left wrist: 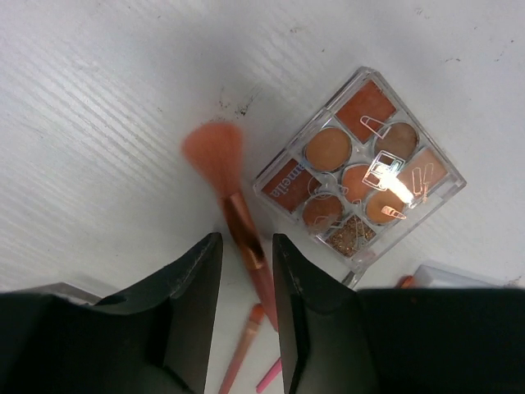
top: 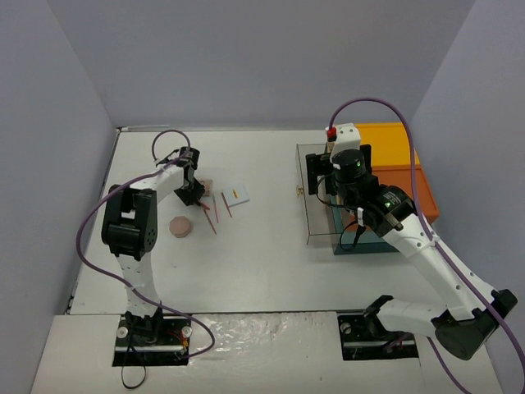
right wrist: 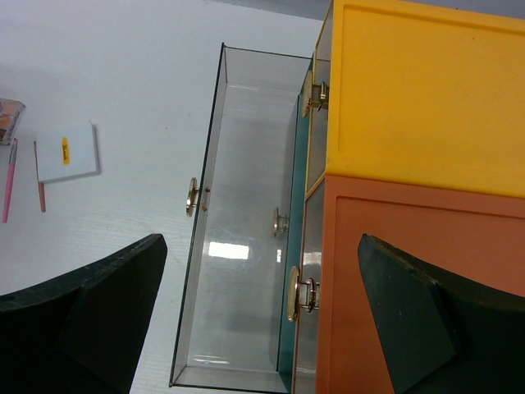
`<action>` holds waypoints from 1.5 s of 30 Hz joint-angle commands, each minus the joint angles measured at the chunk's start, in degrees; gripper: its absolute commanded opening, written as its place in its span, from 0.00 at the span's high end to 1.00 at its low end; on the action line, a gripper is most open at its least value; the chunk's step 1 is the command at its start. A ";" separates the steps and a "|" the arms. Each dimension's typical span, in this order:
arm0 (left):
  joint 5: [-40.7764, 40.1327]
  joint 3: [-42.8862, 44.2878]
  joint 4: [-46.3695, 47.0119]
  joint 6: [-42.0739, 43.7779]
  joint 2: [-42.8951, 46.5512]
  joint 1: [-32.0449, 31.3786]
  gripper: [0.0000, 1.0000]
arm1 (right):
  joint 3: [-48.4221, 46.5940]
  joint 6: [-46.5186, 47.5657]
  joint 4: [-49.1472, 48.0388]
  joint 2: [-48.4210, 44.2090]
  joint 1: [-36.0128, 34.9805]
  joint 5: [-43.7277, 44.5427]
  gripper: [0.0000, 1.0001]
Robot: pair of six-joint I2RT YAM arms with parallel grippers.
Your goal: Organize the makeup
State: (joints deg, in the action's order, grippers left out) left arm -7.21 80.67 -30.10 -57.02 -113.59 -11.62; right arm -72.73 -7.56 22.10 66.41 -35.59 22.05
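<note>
The white surface (top: 262, 271) carries a small white card (top: 235, 195). Just left of the card lie thin red pencils (top: 212, 220), then a palette (left wrist: 361, 172) with a pink brush (left wrist: 234, 205) beside it. Further left sits a round pink compact (top: 180, 226). Well right of the card stands an orange box (top: 402, 160), its clear drawer (top: 316, 205) pulled out.

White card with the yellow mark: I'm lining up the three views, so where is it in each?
Top external: white card left of centre.
Left wrist: not clearly in it; the pale edge at bottom right may be it.
Right wrist: far left, upper half.
Shared landmark: the thin red pencil beside the card, in top and right wrist views.
</note>
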 commanded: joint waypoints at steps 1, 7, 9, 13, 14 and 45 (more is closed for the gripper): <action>1.28 0.18 0.00 -2.09 0.96 0.41 0.83 | -0.76 1.05 -3.11 0.08 0.35 0.08 0.00; 1.22 0.46 -1.06 -0.04 6.82 0.46 1.00 | -1.05 1.23 -3.20 0.51 0.44 -0.26 0.00; 1.95 1.09 -0.73 0.97 8.84 0.45 1.00 | -1.19 1.23 -3.20 0.65 0.35 -0.26 0.00; 7.58 2.70 5.00 3.97 15.02 -0.99 1.00 | -1.74 1.32 -3.27 0.12 0.44 -0.28 0.00; 9.39 2.84 6.79 3.87 16.29 -1.71 1.00 | -1.87 1.32 -3.34 -0.04 0.46 -0.21 0.00; 17.25 25.34 18.06 -2.42 5.32 -31.18 0.44 | 0.10 3.11 -8.21 -13.36 0.81 1.97 0.00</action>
State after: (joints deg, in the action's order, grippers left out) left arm 13.32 104.73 -11.92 -60.83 -115.20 -42.94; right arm -72.72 -5.64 18.39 52.80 -35.18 23.15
